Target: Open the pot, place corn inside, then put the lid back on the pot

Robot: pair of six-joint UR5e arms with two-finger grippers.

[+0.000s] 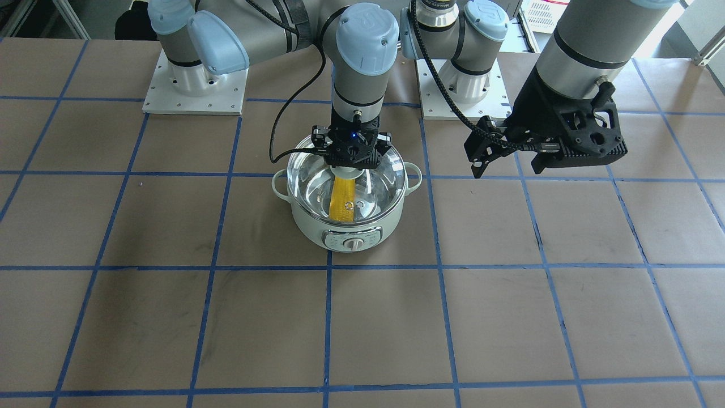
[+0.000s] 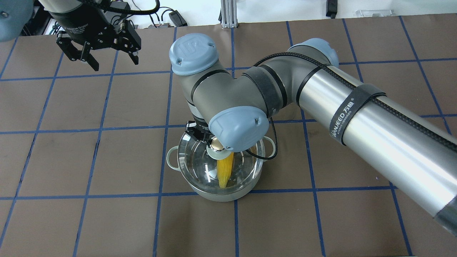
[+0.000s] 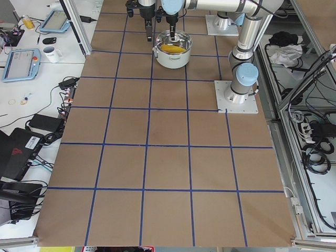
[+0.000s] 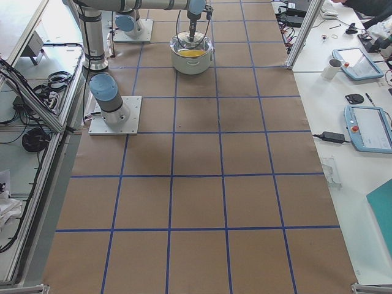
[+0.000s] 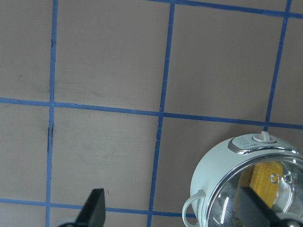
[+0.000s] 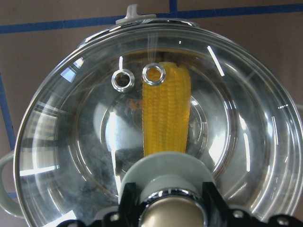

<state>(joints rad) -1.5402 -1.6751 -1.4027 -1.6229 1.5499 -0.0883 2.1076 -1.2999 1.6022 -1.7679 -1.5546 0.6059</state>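
The pale mint-green pot [image 1: 317,229] stands on the table in front of the robot. The yellow corn [image 1: 342,201] lies inside it and shows through the clear glass lid [image 1: 382,184], which rests on the pot's rim. My right gripper [image 1: 348,170] points straight down over the lid's centre, its fingers [image 6: 213,196] shut on the metallic knob [image 6: 173,215]. The corn [image 6: 165,113] and two steam-vent rings [image 6: 122,79] show in the right wrist view. My left gripper [image 2: 115,64] is open and empty, held above the table well to the pot's side. The left wrist view shows the pot [image 5: 213,170].
The table is brown paper with a blue tape grid [image 1: 328,266]. The two arm bases [image 1: 195,90] stand on plates behind the pot. The right arm's long forearm [image 2: 375,125] reaches over the table's right half. Side benches [image 4: 361,116] hold tablets and cables.
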